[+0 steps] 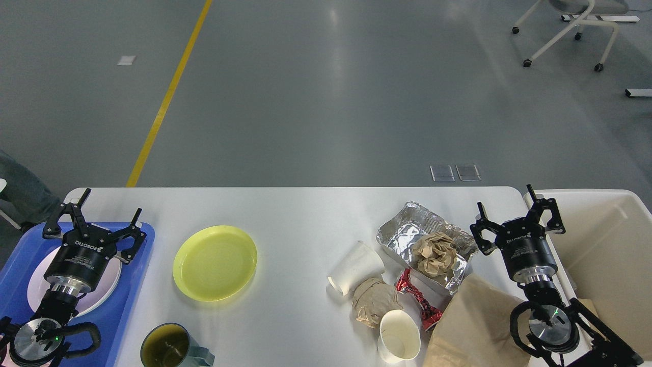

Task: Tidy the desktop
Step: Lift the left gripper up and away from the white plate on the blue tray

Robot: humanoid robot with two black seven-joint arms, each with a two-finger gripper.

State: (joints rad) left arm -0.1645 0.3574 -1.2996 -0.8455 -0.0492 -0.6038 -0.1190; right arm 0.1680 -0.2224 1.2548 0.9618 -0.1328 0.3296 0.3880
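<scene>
Over the desktop (pixel 305 219)'s left and right edges, left gripper (pixel 92 216) and right gripper (pixel 514 214) are hovering, fingers spread wide, holding nothing.

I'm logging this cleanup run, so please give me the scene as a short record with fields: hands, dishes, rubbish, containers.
left hand: open, empty, above the blue tray
right hand: open, empty, between the table and the bin
dishes: white plate in the tray; yellow plate; dark mug at the near edge
rubbish: foil tray holding crumpled paper; two paper cups; red wrapper; brown paper bag
</scene>
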